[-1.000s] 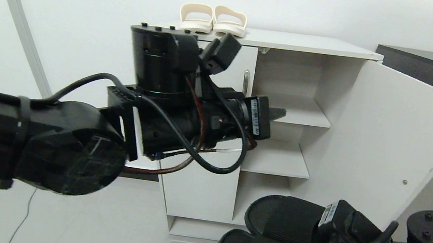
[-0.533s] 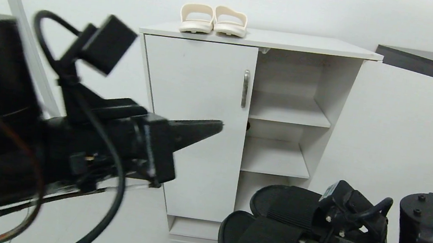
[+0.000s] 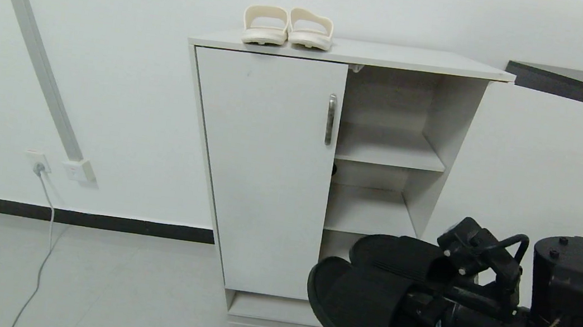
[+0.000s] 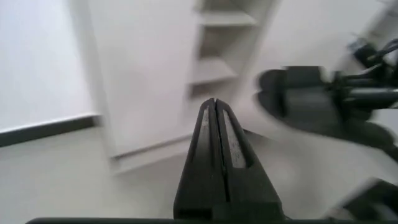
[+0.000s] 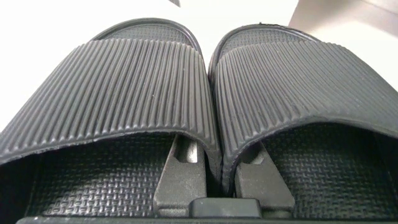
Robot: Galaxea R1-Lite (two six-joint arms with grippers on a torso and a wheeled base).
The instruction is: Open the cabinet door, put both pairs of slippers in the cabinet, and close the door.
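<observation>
- The right pincer (image 5: 219, 177) is closed on the black slippers (image 3: 363, 302). Its two fingers (image 5: 180, 180) go under the straps, one into each slipper, and press the two inner side walls together.
- I think this grip is chosen so that one pincer can carry the whole pair at once, with the toes pointing forward, away from the wrist.
- The left pincer (image 4: 214, 109) has its fingers pressed together with nothing between them. It is low and well apart from the right pincer, on that pincer's left side, probably to stay out of the way.
- The cabinet (image 3: 412, 58) stands ahead of the right pincer. Its right door (image 3: 537, 179) is swung open beyond the pincer and to its right, so the way into the right half is free. The left door (image 3: 255, 181) is shut.
- In the open half, the shelves (image 3: 388, 154) are ahead of the held toes and higher than them. Neither pair lies on them yet. The lowest space is partly hidden behind the black slippers, so I cannot tell what it holds.
- The cream slippers (image 3: 287, 28) lie side by side on the cabinet's top, high above and ahead of the right pincer, and nothing touches them.
- In my judgement the opening step is done, and the black pair is now to be put inside. The cream pair and the closing remain.
</observation>
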